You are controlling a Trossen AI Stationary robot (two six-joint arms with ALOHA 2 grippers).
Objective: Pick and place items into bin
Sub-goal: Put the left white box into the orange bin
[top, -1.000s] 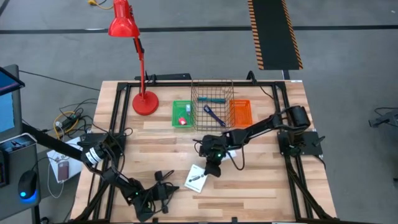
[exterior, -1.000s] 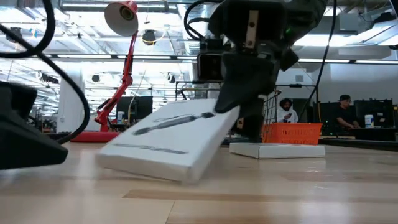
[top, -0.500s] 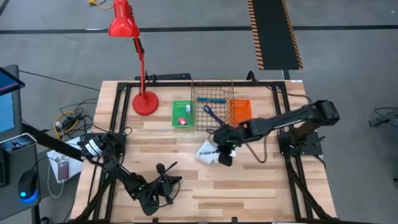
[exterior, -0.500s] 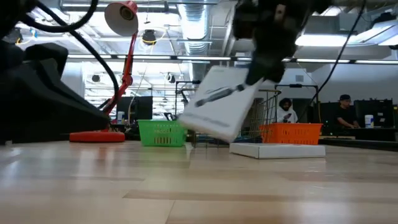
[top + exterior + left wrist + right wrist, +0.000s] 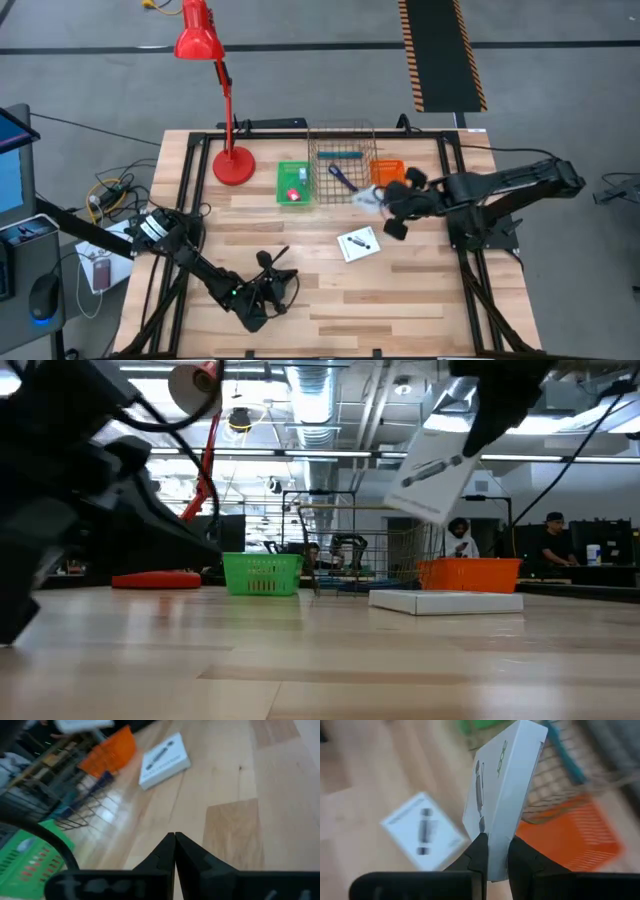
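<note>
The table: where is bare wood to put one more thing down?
The table is bare along its near edge and between the white box and the left hand, shut. The far edge is crowded: red lamp base, green basket, wire basket, orange basket, and the right hand carrying another box.

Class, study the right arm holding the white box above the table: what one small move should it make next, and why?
Probably carry the held white box a little farther until it hangs over the orange basket, then let go. The right tool is shut on the box's edge, well above the table, just short of the baskets. A second white box lies flat on the table.
</note>
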